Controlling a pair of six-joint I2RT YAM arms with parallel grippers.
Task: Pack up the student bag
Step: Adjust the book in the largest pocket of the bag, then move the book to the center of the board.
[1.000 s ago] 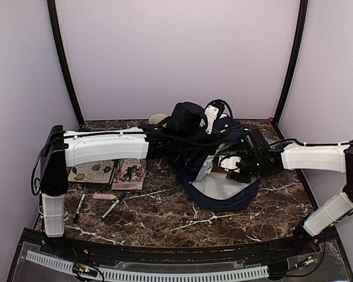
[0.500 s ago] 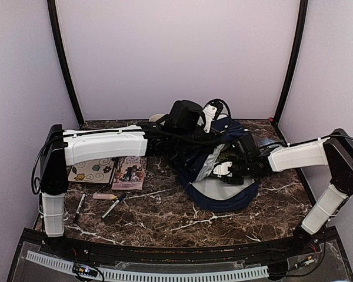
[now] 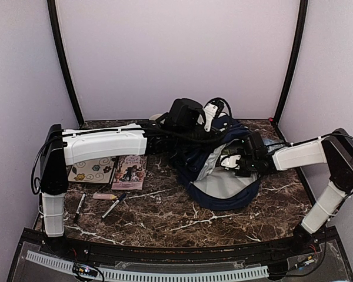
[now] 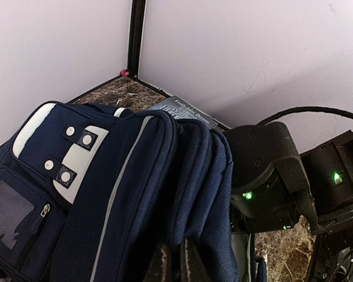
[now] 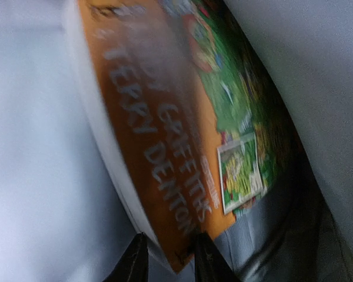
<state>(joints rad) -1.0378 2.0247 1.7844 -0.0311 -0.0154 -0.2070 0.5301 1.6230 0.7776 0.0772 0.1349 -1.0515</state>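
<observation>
Backpack sits right of centre on the tabletop. Left end effector is pinched shut on its rim, holding the mouth up. Right end effector grips an orange book inside. If the fabric slips, the mouth probably flops and the book jams.

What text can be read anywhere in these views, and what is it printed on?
"GRIFFITHS": cover of the orange book in the student bag; the blurred word before it cannot be read.
"TERRY DENTON": same cover, the line below.
"Emily Jane Bronte", as best I can tell: dark book peeking over the bag's edge; the larger print under it is cut off.
Covers of the floral book and the pink book: too small to read.
</observation>
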